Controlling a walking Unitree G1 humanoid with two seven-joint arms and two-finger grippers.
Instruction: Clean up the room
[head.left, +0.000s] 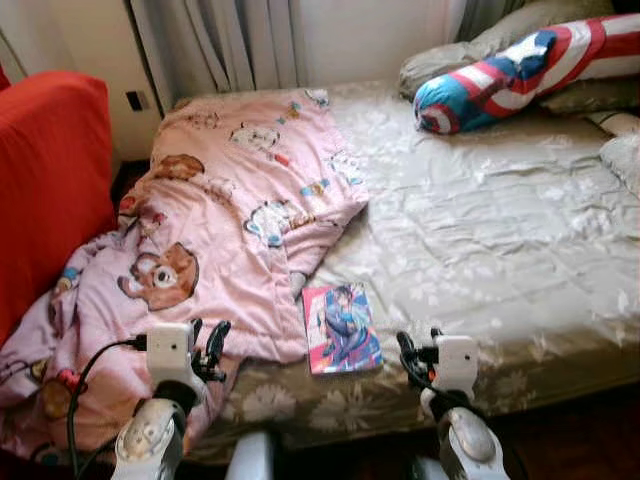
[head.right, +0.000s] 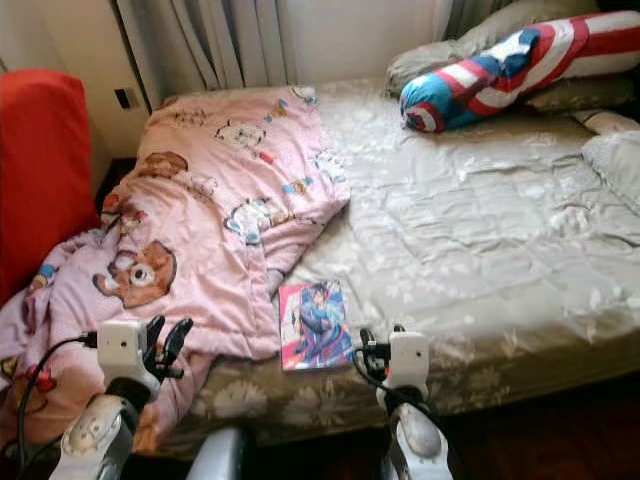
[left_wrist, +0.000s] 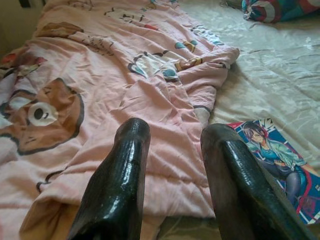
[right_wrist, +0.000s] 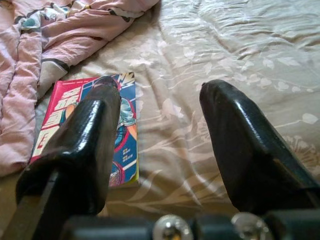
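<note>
Two claws are held low at the near edge of the bed (head.left: 500, 230), both empty. The left claw (head.left: 208, 345) is poised over the hanging part of the pink blanket (head.left: 230, 200), its fingers (left_wrist: 117, 190) spread apart. The right claw (right_wrist: 160, 150) is also parted, and is aimed at the bedspread just beside the book (head.left: 341, 328).

The book is laid flat on the bedspread near the front edge, with the blanket's hem touching or just overlapping its far corner; which of the two cannot be told from the head views. A striped pillow (head.left: 520, 65) is propped at the head of the bed, and a red chair (head.left: 45, 190) is seen at the left.

Several things could go wrong if the book is taken first, as is judged likely. A flat book on soft bedding offers only a low raised edge, so the fingers may be pressed into the quilt and closed on fabric instead. If the book is pushed rather than pinched, it may be slid toward the edge and dropped to the floor. If the blanket hem is caught together with it, the blanket, already hung partly off the bed, may be dragged further down. The left claw's cable (head.left: 85, 385) could also be snagged on the loose folds beneath it.
</note>
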